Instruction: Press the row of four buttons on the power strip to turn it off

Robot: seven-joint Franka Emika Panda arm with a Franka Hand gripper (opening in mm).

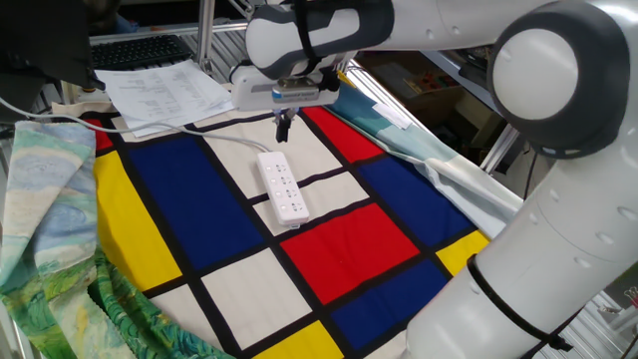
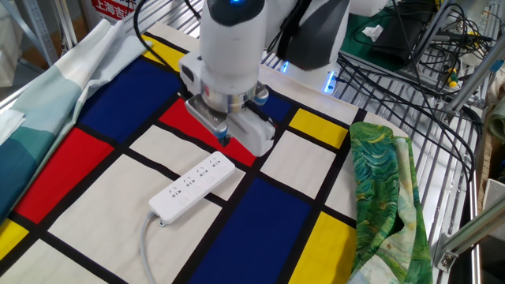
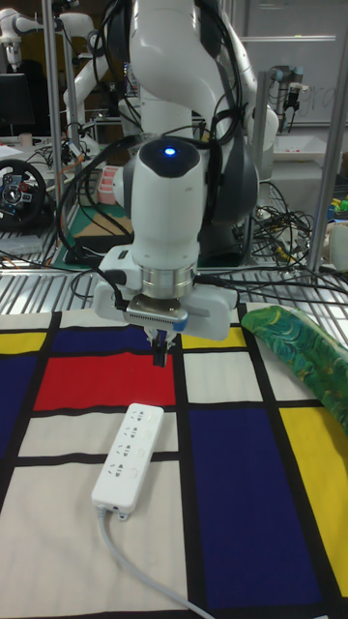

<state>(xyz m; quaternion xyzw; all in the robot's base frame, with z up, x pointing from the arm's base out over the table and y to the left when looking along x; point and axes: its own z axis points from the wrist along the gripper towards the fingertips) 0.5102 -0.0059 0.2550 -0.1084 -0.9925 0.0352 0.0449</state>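
Below hand (image 3: pixel 159 354): power strip (image 3: pixel 128 455), apart.

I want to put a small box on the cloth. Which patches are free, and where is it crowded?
Free: the red patch beside the strip, and the blue patch on its other side. Crowded: the white patch under the strip, where the gripper hangs, the papers corner, and the green cloth edge.

Colour-block cloth (image 1: pixel 349 239), white paper sheets (image 1: pixel 164 92), green patterned fabric (image 2: pixel 383 189).

The four buttons (image 3: pixel 132 449) seem too small to distinguish.
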